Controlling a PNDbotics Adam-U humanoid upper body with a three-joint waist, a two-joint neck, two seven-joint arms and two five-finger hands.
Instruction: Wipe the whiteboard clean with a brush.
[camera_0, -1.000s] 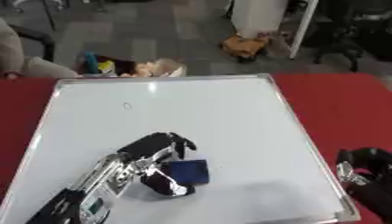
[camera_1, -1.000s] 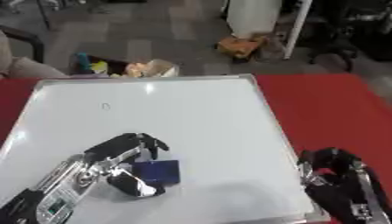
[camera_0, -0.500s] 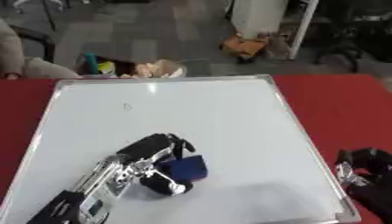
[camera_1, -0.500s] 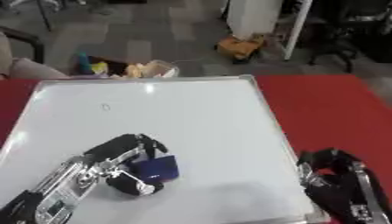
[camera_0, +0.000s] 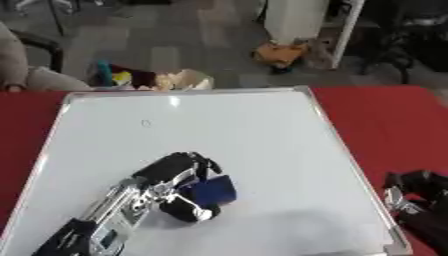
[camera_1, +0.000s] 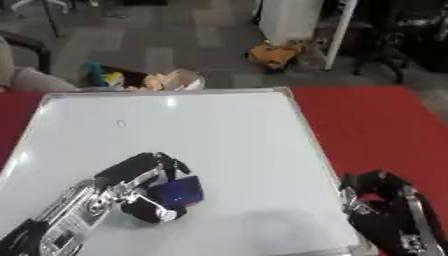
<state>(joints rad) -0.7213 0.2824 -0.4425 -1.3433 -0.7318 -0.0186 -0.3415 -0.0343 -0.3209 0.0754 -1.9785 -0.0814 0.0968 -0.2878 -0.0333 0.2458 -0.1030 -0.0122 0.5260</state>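
The left hand (camera_0: 175, 182) lies on the lower-left part of the whiteboard (camera_0: 245, 130), its arm entering from the 7 o'clock corner of the view. Its fingers are curled over the top of a dark blue brush (camera_0: 213, 191) and the thumb closes under it from below, so the hand is clamped on the brush. The brush sits at 3 o'clock of the palm and rests against the board surface. At 11 o'clock from the hand, well apart, a small faint ring-shaped mark (camera_0: 145, 122) shows on the board. The board has a silver frame and lies on a red table (camera_0: 385, 120). The right hand (camera_1: 385, 210) is held up over the red table at 4 o'clock of the view, just beside the board's right edge, fingers up and relaxed, holding nothing. Beyond the board's 12 o'clock edge is grey floor with assorted clutter.
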